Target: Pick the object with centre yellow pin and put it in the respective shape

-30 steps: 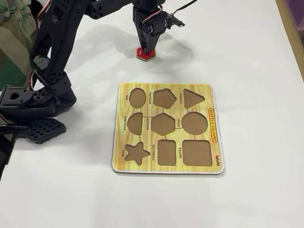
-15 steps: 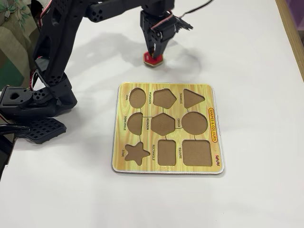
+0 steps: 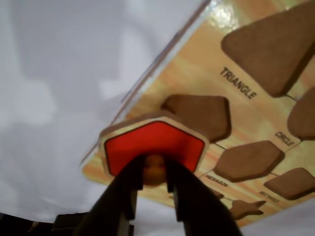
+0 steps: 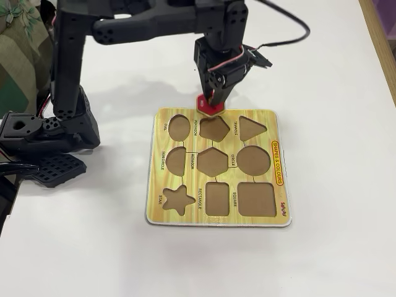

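The object with centre yellow pin is a flat red hexagon piece (image 3: 152,142) with a pale edge. My gripper (image 3: 154,169) is shut on its yellow knob (image 3: 153,166) and holds it off the surface. In the fixed view the piece (image 4: 209,105) hangs under the gripper (image 4: 213,98), over the far edge of the yellow puzzle board (image 4: 159,179), just beyond the pentagon recess (image 4: 214,128). The hexagon recess (image 4: 213,161) lies in the board's middle and is empty. The wrist view shows the board (image 3: 197,83) below the piece, with the hexagon recess (image 3: 248,160) to the right.
All the board's other recesses are empty, among them the triangle (image 4: 252,127), circle (image 4: 253,160) and star (image 4: 177,199). The arm's black base (image 4: 49,136) stands at the left. A wooden table edge (image 4: 378,43) runs along the right. White tabletop surrounds the board.
The gripper has carried the red piece from the table behind the board rightwards and nearer, to above the board's far edge. The board has not moved.
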`<state>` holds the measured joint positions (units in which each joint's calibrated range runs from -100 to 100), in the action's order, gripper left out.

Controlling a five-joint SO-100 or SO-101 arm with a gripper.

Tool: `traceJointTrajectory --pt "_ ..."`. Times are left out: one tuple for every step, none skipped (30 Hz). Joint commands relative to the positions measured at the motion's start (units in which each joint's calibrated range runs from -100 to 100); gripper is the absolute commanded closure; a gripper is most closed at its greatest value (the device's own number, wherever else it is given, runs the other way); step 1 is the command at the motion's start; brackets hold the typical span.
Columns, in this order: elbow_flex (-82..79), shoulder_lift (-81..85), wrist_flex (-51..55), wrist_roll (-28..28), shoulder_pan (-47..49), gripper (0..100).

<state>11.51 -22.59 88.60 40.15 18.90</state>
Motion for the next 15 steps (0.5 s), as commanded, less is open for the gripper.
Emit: traceJointTrajectory --pt "-2.3 5.8 0.2 -3.2 -4.7 98" --pt "-3.1 6.5 0.2 -4.0 -5.9 98" --pt "-3.7 7.3 0.2 -4.6 -7.0 98" --pt "-4.0 8.0 0.2 -5.3 -8.1 98" --pt "-4.0 8.3 0.2 -5.9 -8.8 98" --pt "-4.0 8.5 0.2 -6.7 -9.9 98" --pt "-4.0 8.7 0.2 -7.1 -10.7 98" --pt "-4.0 8.7 0.2 -7.6 -11.7 98" --pt "-4.0 8.7 0.2 -7.8 -12.6 98" --pt "-4.0 8.7 0.2 -7.9 -13.3 98" --pt "-4.0 8.7 0.2 -7.9 -13.9 98" --pt "-4.0 8.7 0.2 -7.9 -14.7 98" --pt "-4.0 8.7 0.2 -7.8 -15.5 98" --pt "-4.0 8.7 0.2 -7.8 -16.4 98" --pt "-4.0 8.7 0.2 -7.8 -16.9 98"
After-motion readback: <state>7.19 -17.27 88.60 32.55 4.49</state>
